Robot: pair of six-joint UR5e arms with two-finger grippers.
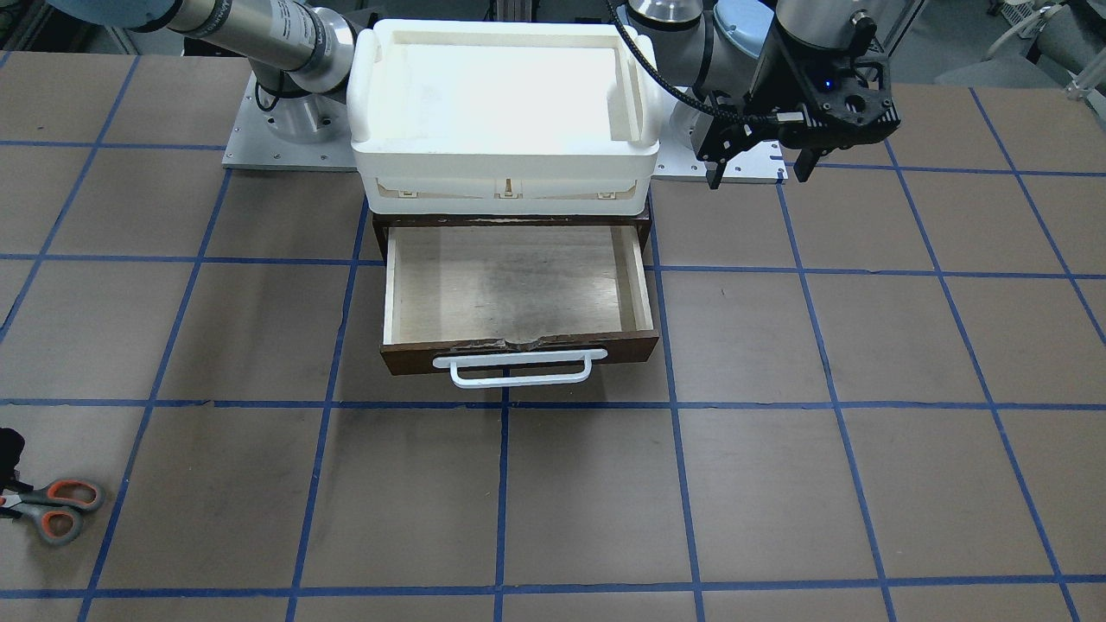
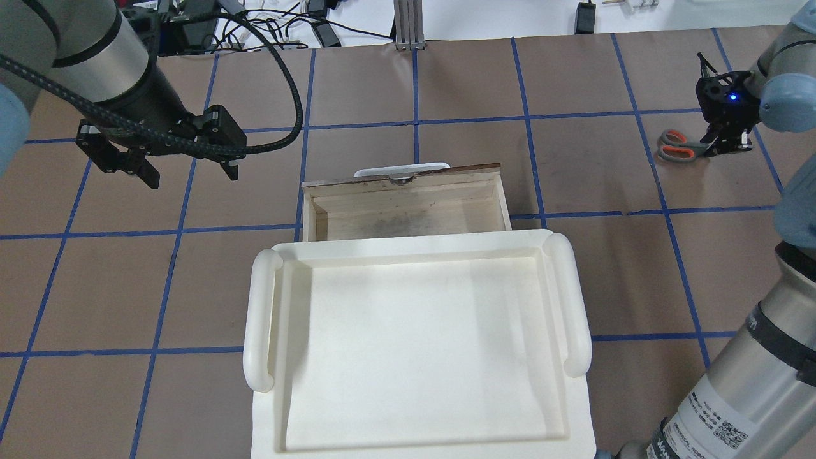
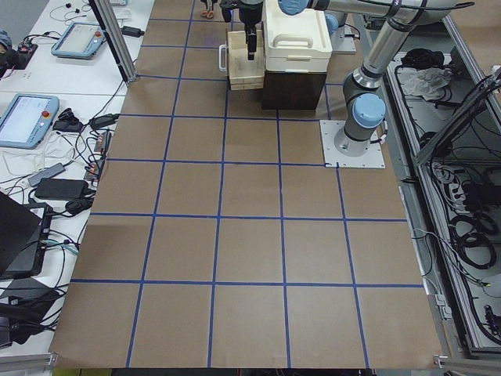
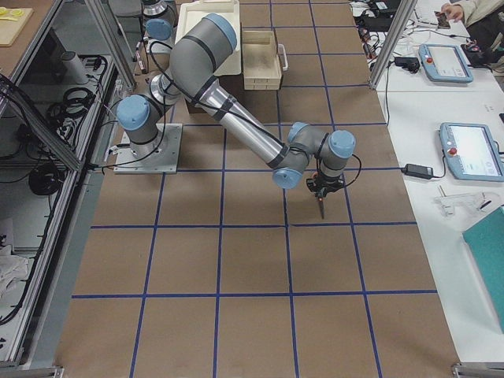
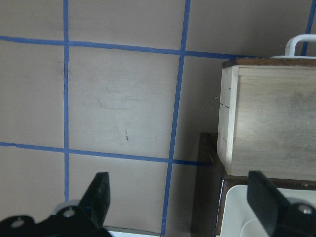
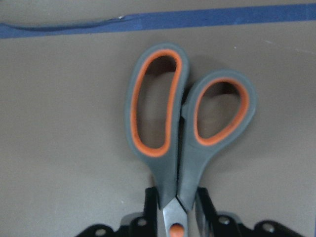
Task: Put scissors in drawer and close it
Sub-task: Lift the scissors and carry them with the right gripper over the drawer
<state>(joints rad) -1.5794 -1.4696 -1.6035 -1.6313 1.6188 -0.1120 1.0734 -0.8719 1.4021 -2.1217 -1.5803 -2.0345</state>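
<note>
Grey-handled scissors (image 6: 170,170) are pinched at the pivot by the right gripper (image 6: 177,210). Its fingers (image 6: 150,207) are narrowed against both sides of the shanks, and the orange-lined loops project straight ahead of it. Cannot tell whether the scissors are clear of the table (image 1: 778,484).

The left gripper (image 2: 190,173) is spread wide, empty, and hovering. The drawer (image 2: 408,217) is just beside it on its inner side, pulled out with a bare floor. From the right gripper the drawer is well apart, off toward the left arm.

Judgement: the scissors are light and rigid, and smooth plastic and metal could swivel in a narrow pinch. The pivot looks like a sound hold, being near the balance point with the blades shut. Carry them level and set them down low into the drawer.
</note>
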